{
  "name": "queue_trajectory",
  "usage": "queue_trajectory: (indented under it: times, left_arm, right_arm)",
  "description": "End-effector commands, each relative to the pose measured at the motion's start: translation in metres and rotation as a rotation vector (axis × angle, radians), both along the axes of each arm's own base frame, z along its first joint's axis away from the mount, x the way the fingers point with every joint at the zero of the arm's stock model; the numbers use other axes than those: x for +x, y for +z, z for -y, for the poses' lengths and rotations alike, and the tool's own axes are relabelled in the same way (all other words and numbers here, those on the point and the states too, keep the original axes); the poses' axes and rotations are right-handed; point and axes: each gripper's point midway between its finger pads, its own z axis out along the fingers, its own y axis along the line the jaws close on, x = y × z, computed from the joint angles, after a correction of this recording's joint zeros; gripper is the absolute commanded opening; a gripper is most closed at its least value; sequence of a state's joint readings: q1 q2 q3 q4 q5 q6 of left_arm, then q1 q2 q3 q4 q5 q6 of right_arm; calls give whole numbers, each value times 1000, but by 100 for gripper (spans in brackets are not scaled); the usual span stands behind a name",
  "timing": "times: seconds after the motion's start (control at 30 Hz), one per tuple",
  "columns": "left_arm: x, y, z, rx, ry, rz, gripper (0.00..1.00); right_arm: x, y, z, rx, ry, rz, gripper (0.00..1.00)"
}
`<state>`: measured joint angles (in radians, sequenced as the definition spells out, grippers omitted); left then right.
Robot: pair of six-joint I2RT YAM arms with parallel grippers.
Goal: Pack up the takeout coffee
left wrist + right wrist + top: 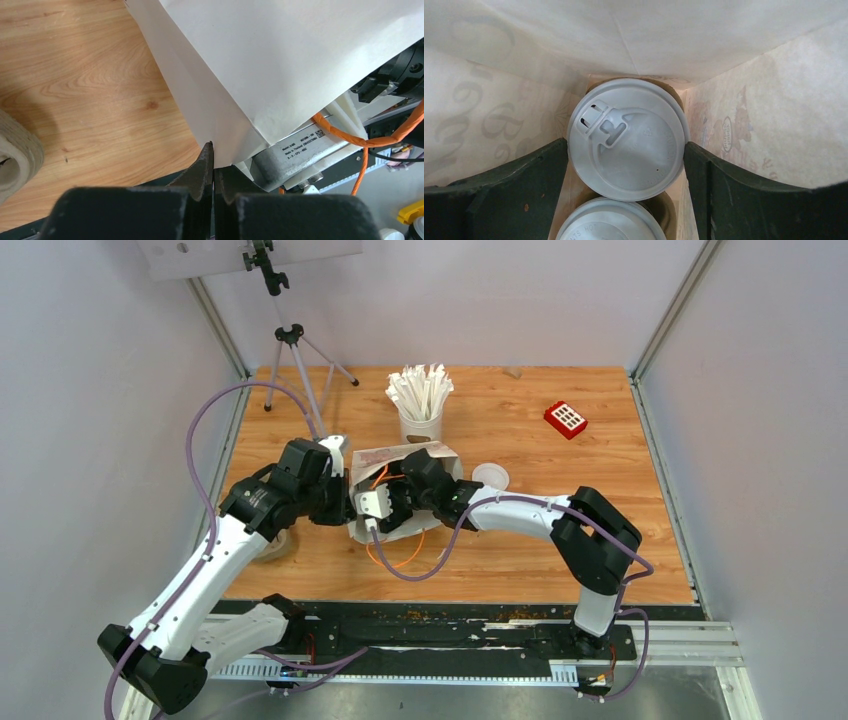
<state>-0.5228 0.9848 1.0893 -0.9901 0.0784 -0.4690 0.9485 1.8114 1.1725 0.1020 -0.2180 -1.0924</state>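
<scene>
Top view first: your two arms meet at the white paper bag [400, 455] in the middle of the tabletop [600, 540], left arm [200, 570] at its left edge, right arm [540, 515] reaching in, and the coffee itself is hidden from here. Over to the left wrist: your left fingers [204, 167] are clenched tight on a fold of the bag's paper edge, pinning it. Now the right wrist, looking into the bag: the first coffee cup [626, 137] sits white lid up between your right fingers [514, 190], and the second coffee cup [609, 222] sits just beside it at the bottom of the view, so both are inside the bag. Those right fingers are spread wide, one at each side of the lid's rim. At this angle I cannot tell whether they are squeezing it or have let go. I'd call this the tail of the placing step. Next, make sure the cup is free, then draw the right arm straight out without snagging lid or paper, with the left pinch holding the bag.
</scene>
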Motion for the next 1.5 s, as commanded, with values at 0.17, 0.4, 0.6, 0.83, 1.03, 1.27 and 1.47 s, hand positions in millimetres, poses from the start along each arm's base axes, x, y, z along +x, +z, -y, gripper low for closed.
queue_trajectory:
  times: [0.17,0.4,0.6,0.83,1.03,1.27,1.47]
  left_arm:
    - [4,3,2,-21,1,20,0]
    - [6,4,3,-20,3,25,0]
    - [6,5,2,-18,5,28,0]
    - [5,5,1,-19,7,28,0]
    - [5,5,1,-18,6,28,0]
    - [4,5,0,-19,8,28,0]
    - [3,7,1,-24,8,29,0]
  right_arm:
    - [-2,27,-4,51,3,-7,88]
    - [-1,35,-5,69,-1,2,89]
    - [-1,41,-5,80,-2,2,89]
    - [-2,44,-5,90,-3,-6,87]
    - [-4,51,-6,109,1,-11,85]
    - [-9,51,-7,118,18,-31,69]
    - [-12,52,-11,130,36,-41,64]
